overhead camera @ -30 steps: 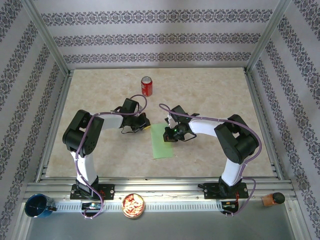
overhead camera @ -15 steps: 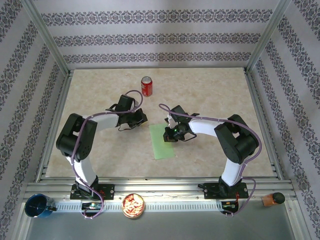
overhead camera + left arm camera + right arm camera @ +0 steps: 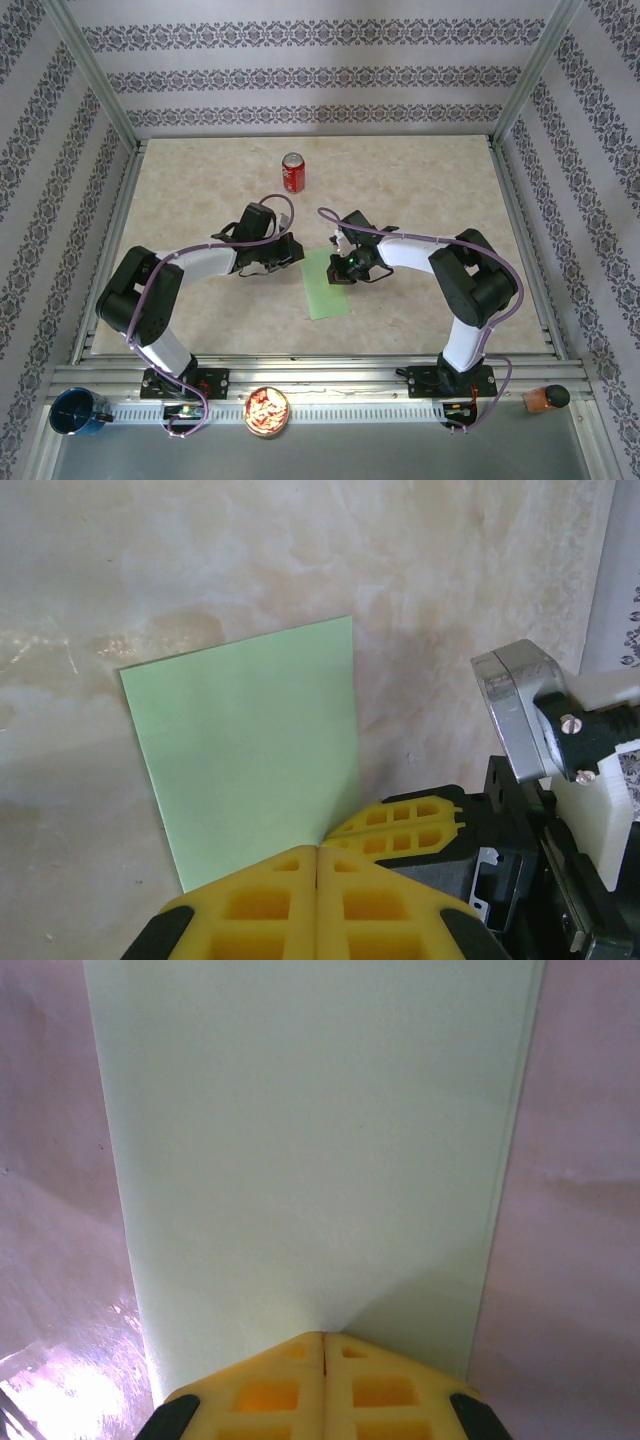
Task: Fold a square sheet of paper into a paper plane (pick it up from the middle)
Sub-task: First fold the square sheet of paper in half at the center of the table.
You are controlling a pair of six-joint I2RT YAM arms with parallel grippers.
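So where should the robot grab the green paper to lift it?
Probably the middle of its long left edge, coming in low from the left with the left tool. The green paper lies flat on the table, so there is nothing to pinch from above, only an edge. The right tool, shut, sits over its far end, so that end is taken.

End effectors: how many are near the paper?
2, both shut: left end effector at the green paper's far left corner, right end effector over its far right part.

one sheet (image 3: 325, 290), one can (image 3: 292, 172), one bowl (image 3: 249, 411), one cup (image 3: 73, 413).
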